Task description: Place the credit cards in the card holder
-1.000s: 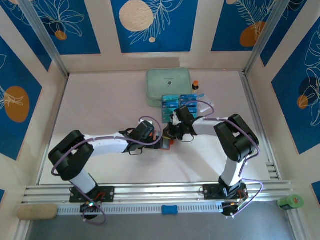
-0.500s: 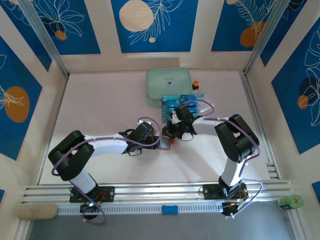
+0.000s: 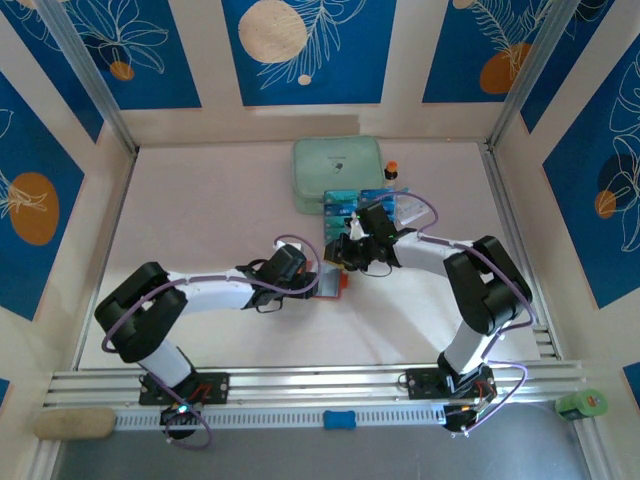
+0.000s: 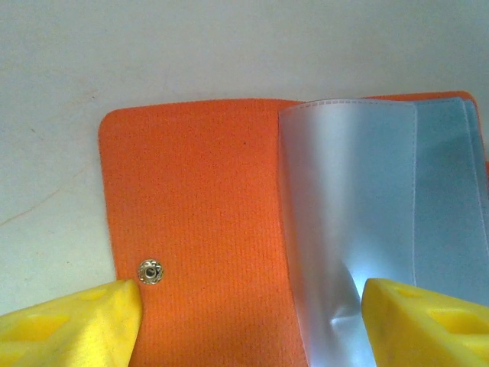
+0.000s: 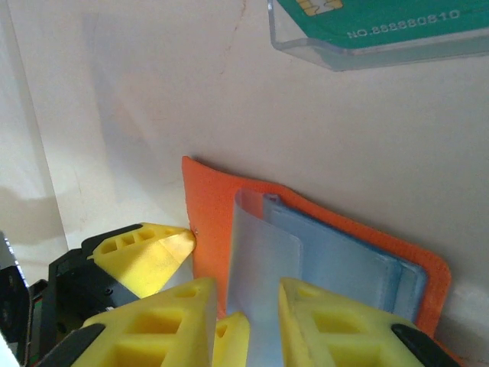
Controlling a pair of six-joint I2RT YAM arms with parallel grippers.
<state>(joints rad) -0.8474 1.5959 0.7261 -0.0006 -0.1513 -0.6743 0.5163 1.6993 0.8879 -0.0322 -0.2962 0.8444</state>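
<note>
The card holder (image 3: 334, 284) lies open mid-table, orange flap (image 4: 206, 229) flat, with its snap stud (image 4: 150, 271) showing. Its clear inner sleeves (image 4: 359, 206) curl upward. My left gripper (image 4: 252, 329) is open and straddles the holder, one finger by the stud, the other against a sleeve. My right gripper (image 5: 248, 321) is open a little and empty, above the sleeves. Teal credit cards (image 3: 345, 206) lie in a clear tray (image 3: 400, 205) just behind; one card (image 5: 382, 15) shows in the right wrist view.
A mint-green zip case (image 3: 338, 165) lies behind the tray, with a small orange-capped bottle (image 3: 391, 170) beside it. Both arms meet at the table's centre. Metal frame rails (image 3: 300, 382) run along the near edge.
My right gripper's jaws have parted from shut, and that arm has shifted slightly up and back. The left jaws have narrowed a little around the holder.
</note>
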